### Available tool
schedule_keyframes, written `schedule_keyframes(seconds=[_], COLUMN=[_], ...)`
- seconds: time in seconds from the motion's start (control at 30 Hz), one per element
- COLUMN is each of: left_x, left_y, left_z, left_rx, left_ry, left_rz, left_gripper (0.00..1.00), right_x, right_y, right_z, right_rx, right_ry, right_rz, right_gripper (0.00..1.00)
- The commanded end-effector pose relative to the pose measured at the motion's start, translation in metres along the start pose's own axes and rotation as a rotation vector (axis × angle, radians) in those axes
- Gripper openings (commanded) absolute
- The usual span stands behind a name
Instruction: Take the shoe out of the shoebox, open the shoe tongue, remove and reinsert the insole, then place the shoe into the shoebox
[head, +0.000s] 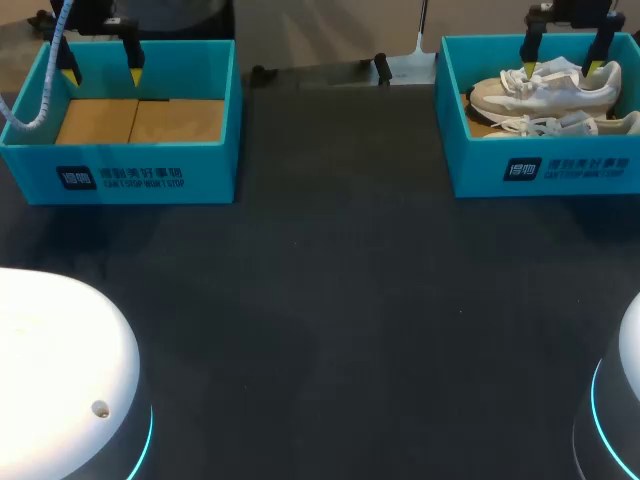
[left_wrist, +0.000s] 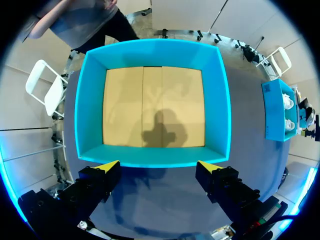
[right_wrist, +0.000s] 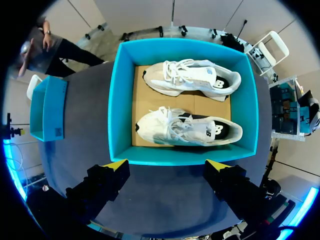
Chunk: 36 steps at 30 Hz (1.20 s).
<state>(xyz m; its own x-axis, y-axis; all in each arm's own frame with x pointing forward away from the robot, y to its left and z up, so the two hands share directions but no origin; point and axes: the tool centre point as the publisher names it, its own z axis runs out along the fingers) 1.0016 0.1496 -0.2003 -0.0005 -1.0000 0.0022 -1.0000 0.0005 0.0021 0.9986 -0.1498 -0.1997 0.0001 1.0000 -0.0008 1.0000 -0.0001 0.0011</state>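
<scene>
Table (head: 330, 330) — right hand (head: 562, 68) spread above shoebox (head: 470, 165)

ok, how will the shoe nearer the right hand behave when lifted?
The shoe probably is light for its size: a low sneaker with thick sole. Its soft-looking upper may squash when pinched; the sole likely stays stiff. Loose laces could snag the other shoe.

Dark table, two teal boxes

The table (head: 330, 300) has a dark, matte top. Two open-topped teal boxes sit directly on it, both toward the far edge and well apart. The left box (head: 130, 172) is at 10 o'clock and the right box (head: 545, 168) at 2 o'clock. Each stands square to the table's edge, its printed front wall facing 6 o'clock. The left box has a tan cardboard floor.
</scene>
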Motion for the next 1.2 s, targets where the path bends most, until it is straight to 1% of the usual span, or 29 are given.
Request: schedule_keyframes(seconds=[0.03,0.53,0.63,0.67,0.8,0.9,1.07,1.2], left_x=[0.000,0.000,0.000,0.000,0.000,0.000,0.000,0.000], left_y=[0.001,0.001,0.001,0.001,0.001,0.001,0.001,0.001], left_z=[0.000,0.000,0.000,0.000,0.000,0.000,0.000,0.000], left_rx=[0.000,0.000,0.000,0.000,0.000,0.000,0.000,0.000], left_ry=[-0.001,-0.001,-0.001,-0.001,-0.001,-0.001,-0.001,-0.001], left_rz=[0.000,0.000,0.000,0.000,0.000,0.000,0.000,0.000], left_gripper=[1.00,1.00,1.00,1.00,1.00,1.00,1.00,1.00], right_x=[0.000,0.000,-0.017,-0.026,-0.053,-0.073,-0.098,-0.116], right_y=[0.000,0.000,-0.002,-0.003,-0.005,-0.007,-0.007,-0.002], right_z=[0.000,0.000,-0.001,0.000,0.007,0.016,0.028,0.038], right_rx=[0.000,0.000,-0.043,-0.063,-0.102,-0.100,-0.083,-0.088], right_ry=[0.001,0.001,0.005,-0.006,-0.021,-0.039,-0.043,-0.056], right_rz=[0.000,0.000,0.021,0.031,0.055,0.071,0.078,0.085], right_gripper=[1.00,1.00,1.00,1.00,1.00,1.00,1.00,1.00])
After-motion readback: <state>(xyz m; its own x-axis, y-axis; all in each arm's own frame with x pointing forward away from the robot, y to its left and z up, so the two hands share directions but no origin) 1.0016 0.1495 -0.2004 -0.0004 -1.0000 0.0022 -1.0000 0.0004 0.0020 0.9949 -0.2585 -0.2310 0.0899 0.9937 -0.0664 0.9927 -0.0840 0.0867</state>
